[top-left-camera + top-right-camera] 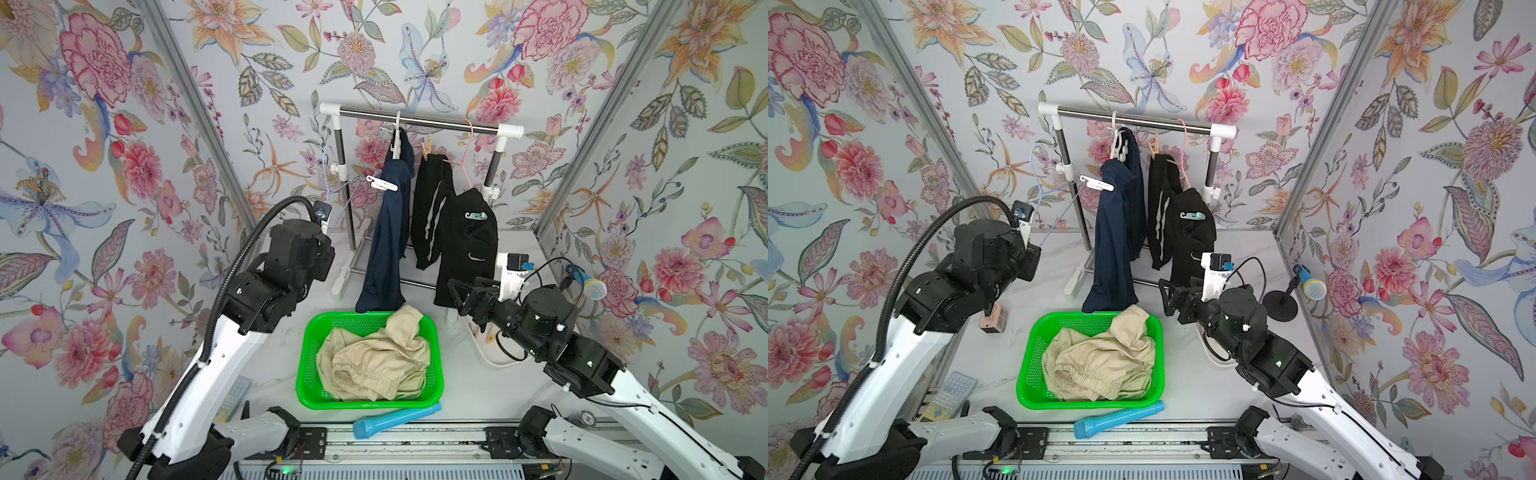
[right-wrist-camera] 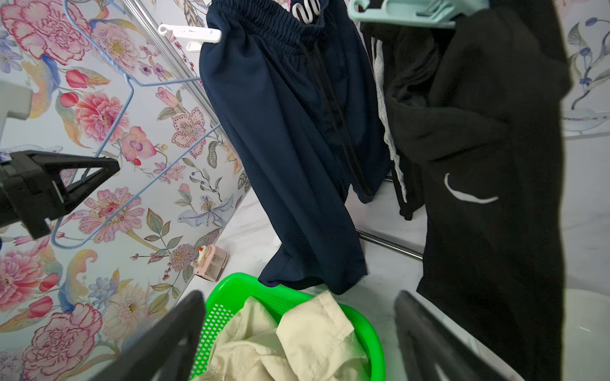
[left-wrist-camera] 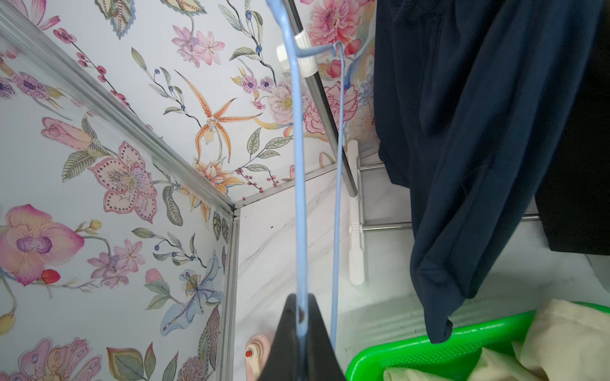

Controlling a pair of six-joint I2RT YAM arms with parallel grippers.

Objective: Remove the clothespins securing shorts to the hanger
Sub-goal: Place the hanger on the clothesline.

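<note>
Roughly a third done, it would be judged; two pairs out of three are left pinned up on the rack (image 1: pixel 419 120).

The black shorts (image 1: pixel 465 245) are hung from a pink hanger (image 1: pixel 467 158) on the rack's right half; the navy shorts (image 1: pixel 384 249) are hung just beside them from a white hanger (image 1: pixel 397 141), hem dangling right over the back rim of the green basket (image 1: pixel 305 374). The cream shorts (image 1: pixel 374 357) are already found crumpled inside that basket, with no peg visible on them, so that pair can be counted as finished.

A blue wire hanger (image 3: pixel 298 165), bare of any fabric, is pinched tight in the left gripper (image 3: pixel 302 306), over by the rack's left post; the right gripper (image 2: pixel 299 306) is held low near the basket's back right corner, just by the black shorts' hem, jaws spread wide and nothing gripped.

As for the pins themselves: a white clip (image 1: pixel 381 183) is seen clamped on the navy pair's waistband edge; a pale teal clip (image 1: pixel 476 215) is clamped on the black pair; a small wooden clothespin (image 1: pixel 425 147) is fixed up top where the black fabric meets the pink hanger. So three fasteners, at least, are left to be pulled; whether more are hidden in the folds cannot be told.
</note>
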